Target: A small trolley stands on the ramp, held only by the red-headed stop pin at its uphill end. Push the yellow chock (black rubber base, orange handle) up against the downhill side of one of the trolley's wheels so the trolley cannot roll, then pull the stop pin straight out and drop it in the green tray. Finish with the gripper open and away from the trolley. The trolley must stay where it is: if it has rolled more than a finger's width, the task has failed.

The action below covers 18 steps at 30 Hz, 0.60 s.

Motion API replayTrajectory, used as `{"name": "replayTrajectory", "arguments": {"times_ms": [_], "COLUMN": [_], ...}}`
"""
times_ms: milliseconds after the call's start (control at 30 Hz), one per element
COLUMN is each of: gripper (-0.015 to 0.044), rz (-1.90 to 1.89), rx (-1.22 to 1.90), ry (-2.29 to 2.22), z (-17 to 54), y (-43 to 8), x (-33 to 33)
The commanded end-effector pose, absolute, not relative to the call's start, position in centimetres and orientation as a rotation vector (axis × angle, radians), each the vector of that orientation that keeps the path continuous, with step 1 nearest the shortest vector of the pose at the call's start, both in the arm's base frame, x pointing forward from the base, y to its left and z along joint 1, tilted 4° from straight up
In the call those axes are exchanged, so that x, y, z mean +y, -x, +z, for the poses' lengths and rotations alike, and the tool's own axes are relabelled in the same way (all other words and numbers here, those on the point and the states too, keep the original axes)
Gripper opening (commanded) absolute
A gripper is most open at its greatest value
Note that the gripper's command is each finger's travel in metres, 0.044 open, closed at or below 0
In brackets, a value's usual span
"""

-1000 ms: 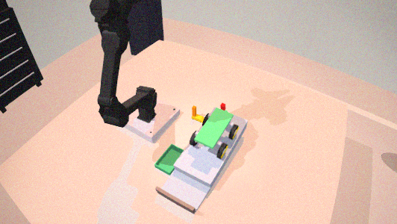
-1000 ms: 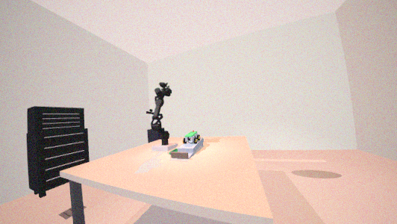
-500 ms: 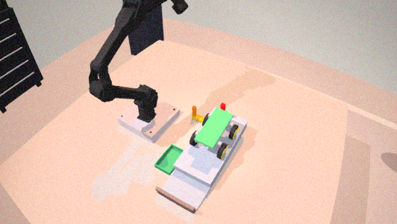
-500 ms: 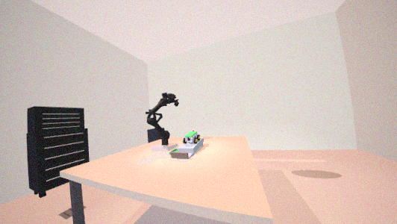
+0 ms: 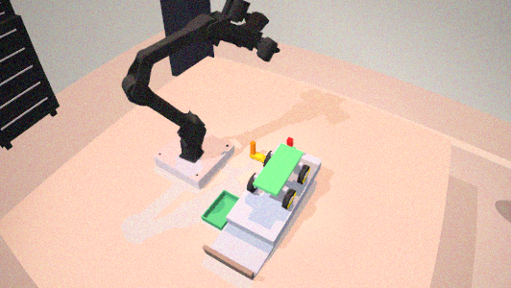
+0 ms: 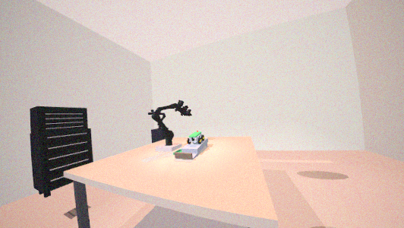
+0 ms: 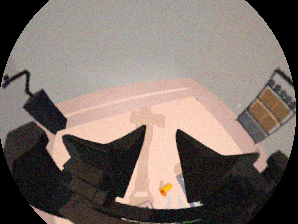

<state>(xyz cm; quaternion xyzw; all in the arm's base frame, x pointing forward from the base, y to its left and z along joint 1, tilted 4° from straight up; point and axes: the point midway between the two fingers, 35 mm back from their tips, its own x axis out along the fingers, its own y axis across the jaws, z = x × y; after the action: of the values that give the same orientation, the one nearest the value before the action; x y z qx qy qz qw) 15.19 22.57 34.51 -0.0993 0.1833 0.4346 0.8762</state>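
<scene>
The gripper (image 5: 273, 49) (image 6: 190, 113) (image 7: 161, 128) is partly open and empty, held high above the table beyond the ramp's uphill end. The green-topped trolley (image 5: 279, 169) (image 6: 196, 134) stands on the pale ramp (image 5: 252, 224). The red pin head (image 5: 289, 141) shows behind the trolley's uphill end; its shaft is hidden. The yellow chock (image 5: 259, 156) (image 7: 168, 187) with its upright orange handle is left of the ramp, near the uphill left wheel; its black base cannot be made out. The green tray (image 5: 211, 223) lies left of the ramp's lower part and looks empty.
The white arm base (image 5: 178, 168) stands left of the chock and tray. A brown end strip (image 5: 228, 262) crosses the ramp's low end. A black drawer cabinet (image 5: 24, 79) (image 6: 64, 146) stands left of the table (image 6: 213, 182). A dark panel (image 5: 184, 43) stands behind the arm.
</scene>
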Motion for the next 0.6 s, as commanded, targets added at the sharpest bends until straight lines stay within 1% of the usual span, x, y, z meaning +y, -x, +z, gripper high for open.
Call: {"name": "replayTrajectory", "arguments": {"times_ms": [0, 267, 433, 567], "gripper": [0.0190, 0.0190, 0.0190, 0.0190], "rz": [0.879, 0.923, 1.035, 1.149], "rx": [0.498, 0.797, 1.009, 1.147], "ry": [0.450, 0.877, 1.056, 1.127], "z": [29.5, 20.4, 16.0, 13.7], "y": [-17.0, -18.9, -18.3, -17.2], "x": [21.6, 17.1, 13.4, 11.0]}}
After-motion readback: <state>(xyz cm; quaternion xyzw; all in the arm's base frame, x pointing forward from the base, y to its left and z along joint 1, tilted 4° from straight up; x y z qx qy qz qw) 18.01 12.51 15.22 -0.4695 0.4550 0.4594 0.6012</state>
